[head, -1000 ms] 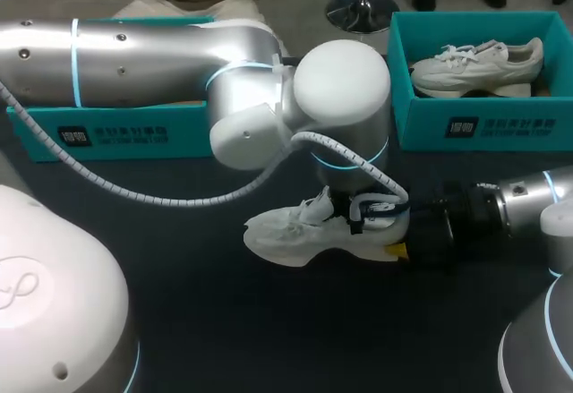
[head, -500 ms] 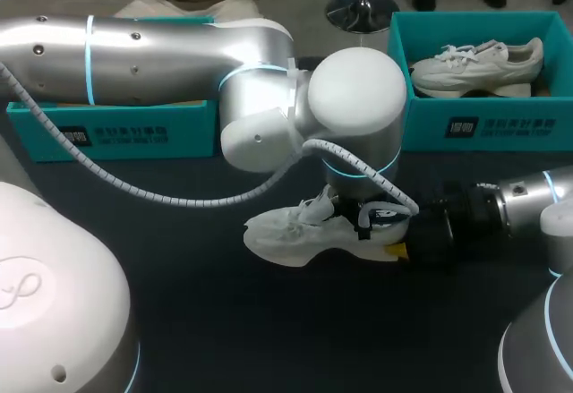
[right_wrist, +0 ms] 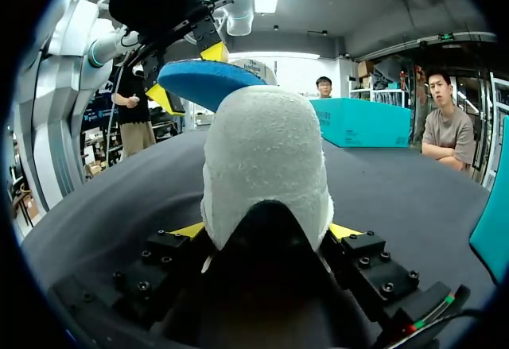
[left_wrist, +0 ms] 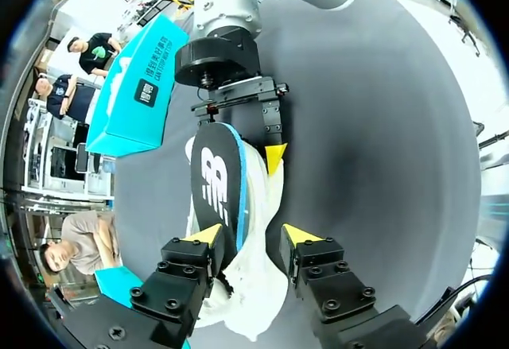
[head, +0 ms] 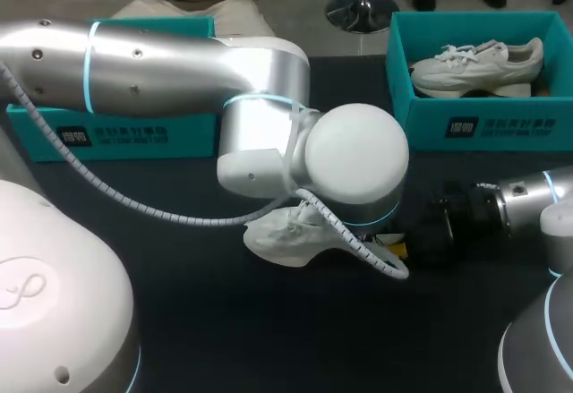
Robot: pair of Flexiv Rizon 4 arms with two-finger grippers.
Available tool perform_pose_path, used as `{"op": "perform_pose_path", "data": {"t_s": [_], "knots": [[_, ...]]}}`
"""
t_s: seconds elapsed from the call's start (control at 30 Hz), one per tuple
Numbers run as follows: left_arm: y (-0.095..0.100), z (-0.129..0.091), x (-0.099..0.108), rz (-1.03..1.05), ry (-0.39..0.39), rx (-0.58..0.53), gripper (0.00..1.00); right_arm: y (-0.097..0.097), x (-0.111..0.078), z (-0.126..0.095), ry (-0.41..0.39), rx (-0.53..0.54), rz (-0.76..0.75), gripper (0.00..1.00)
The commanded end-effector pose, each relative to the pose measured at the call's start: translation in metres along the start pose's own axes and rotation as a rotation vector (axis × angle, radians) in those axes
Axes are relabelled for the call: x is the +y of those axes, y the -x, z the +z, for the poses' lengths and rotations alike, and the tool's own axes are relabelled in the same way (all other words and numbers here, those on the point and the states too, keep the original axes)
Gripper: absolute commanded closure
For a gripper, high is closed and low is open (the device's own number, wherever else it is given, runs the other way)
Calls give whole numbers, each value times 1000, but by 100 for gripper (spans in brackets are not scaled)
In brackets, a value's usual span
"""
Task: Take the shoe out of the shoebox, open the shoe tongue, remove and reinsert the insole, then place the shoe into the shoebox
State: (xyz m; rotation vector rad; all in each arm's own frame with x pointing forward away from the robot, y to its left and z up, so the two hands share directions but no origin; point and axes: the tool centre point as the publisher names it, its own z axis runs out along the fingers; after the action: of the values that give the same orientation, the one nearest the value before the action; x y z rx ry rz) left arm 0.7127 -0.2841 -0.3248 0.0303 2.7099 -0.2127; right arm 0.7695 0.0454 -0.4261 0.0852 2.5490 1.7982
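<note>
A white shoe (head: 279,236) lies near the middle of the dark table (head: 215,321), well apart from the teal shoebox (head: 483,129) at the far right (a second white shoe (head: 474,64) sits inside that box). The right gripper (right_wrist: 266,230) clamps the shoe's heel from both sides. The left gripper (left_wrist: 254,236), over the shoe, pinches a dark, blue-edged insole (left_wrist: 215,186) between its two fingers (left_wrist: 208,236), with the insole raised just above the shoe.
</note>
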Motion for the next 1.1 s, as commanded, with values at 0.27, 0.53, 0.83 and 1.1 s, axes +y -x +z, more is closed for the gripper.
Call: {"op": "perform_pose_path", "data": {"t_s": [0.27,0.53,0.83,1.1], "knots": [[6,7,-10,-10,10,-49,56,0,-3,2,-1,-1,0,100],[12,21,-14,-4,32,-77,58,0,-3,2,-1,-1,0,100],[20,34,-17,-7,61,-88,60,0,-3,2,-1,-1,0,100],[26,35,-17,-22,65,-88,100,0,-3,2,-1,-1,0,100]]}}
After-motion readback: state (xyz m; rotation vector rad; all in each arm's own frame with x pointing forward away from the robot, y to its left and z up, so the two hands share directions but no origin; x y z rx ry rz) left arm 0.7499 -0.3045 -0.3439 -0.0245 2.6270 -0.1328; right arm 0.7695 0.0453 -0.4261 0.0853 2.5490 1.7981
